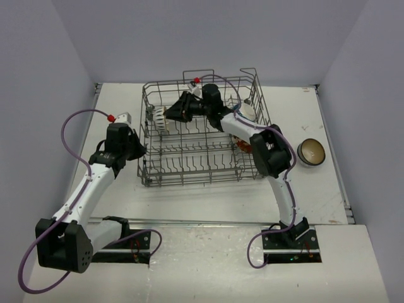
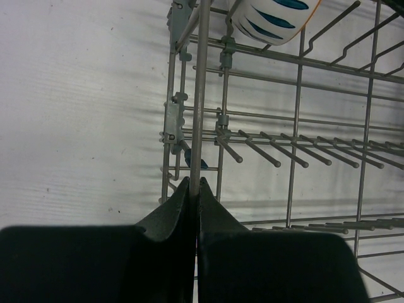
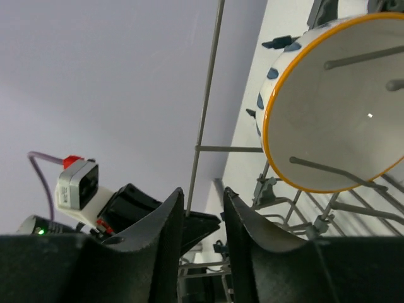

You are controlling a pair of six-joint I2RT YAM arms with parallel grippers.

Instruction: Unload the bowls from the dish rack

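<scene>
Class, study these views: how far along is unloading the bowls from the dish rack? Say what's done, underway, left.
Done: one brown bowl sits on the table, right of the dish rack. Underway: the left gripper clamps a rack wire; the right gripper, jaws apart and empty, is beside the striped bowl. Left: that bowl and at least one pale bowl at the rack's far right corner.

White table [image 1: 208, 201] — dish rack [image 1: 189, 168] and brown bowl [image 1: 311, 152] on it.

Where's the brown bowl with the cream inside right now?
Top view: the brown bowl sits upright on the table, outside the dish rack, off the rack's right side and apart from it.
</scene>
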